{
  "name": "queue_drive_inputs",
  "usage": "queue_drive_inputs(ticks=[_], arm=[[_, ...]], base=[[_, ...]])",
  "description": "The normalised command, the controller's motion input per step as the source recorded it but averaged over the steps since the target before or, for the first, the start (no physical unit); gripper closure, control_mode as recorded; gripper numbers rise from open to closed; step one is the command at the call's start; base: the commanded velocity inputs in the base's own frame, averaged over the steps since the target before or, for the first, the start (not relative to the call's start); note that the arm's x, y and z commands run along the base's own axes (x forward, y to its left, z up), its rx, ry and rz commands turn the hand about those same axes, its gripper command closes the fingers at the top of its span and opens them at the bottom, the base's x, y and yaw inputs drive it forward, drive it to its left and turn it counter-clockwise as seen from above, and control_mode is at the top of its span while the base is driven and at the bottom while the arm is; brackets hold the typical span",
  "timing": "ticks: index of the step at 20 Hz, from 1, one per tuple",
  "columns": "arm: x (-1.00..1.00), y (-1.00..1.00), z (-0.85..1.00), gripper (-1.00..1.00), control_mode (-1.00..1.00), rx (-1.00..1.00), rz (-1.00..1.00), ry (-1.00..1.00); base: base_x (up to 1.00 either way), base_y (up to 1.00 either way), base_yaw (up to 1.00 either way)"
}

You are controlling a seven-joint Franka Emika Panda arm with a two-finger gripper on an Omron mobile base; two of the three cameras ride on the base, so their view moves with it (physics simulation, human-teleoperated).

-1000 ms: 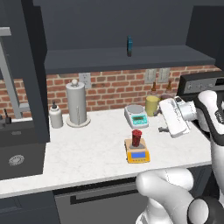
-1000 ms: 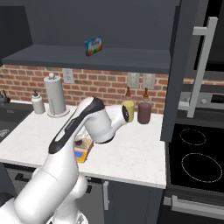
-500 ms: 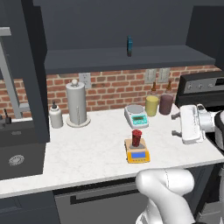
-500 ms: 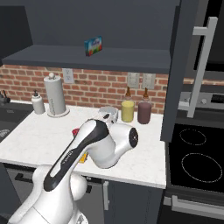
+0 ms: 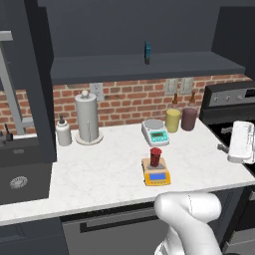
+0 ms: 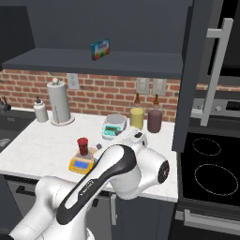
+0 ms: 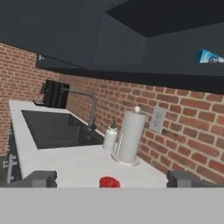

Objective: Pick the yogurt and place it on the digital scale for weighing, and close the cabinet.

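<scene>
Two scales [image 5: 156,172] [image 5: 155,131], two jars [image 5: 173,119] [image 5: 189,118] (yellow, purple), one yogurt [image 5: 155,157], one paper-towel roll [image 5: 87,117].

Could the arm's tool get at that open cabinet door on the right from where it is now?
Probably yes: the tool is open and empty over the counter's right end, the yogurt sits on the digital scale, and nothing stands before the cabinet door.

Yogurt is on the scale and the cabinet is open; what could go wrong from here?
1. The yogurt stands near the back edge of the small digital scale; a low arm sweep might topple it.
2. The cabinet door hangs open over the stove; the open gripper may approach at a poor angle and slip off the handle.
</scene>
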Motion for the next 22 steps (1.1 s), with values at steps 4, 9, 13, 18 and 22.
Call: queue_drive_inputs(ticks=[4,9,13,18,22], arm=[[0.0,-0.87,0.4,-1.0,-1.0,0.12,-0.06,-0.06],[-0.05,-0.45,0.1,-1.0,-1.0,0.09,-0.01,-0.06],[-0.02,-0.29,0.0,-1.0,-1.0,0.06,-0.02,-0.03],[0.0,-0.4,-0.1,-1.0,-1.0,0.11,-0.06,0.0],[0.0,-0.4,-0.09,-1.0,-1.0,0.1,-0.04,-0.04]], base=[[0.0,0.0,0.0],[0.0,0.0,0.0],[0.0,0.0,0.0],[0.0,0.0,0.0],[0.0,0.0,0.0]])
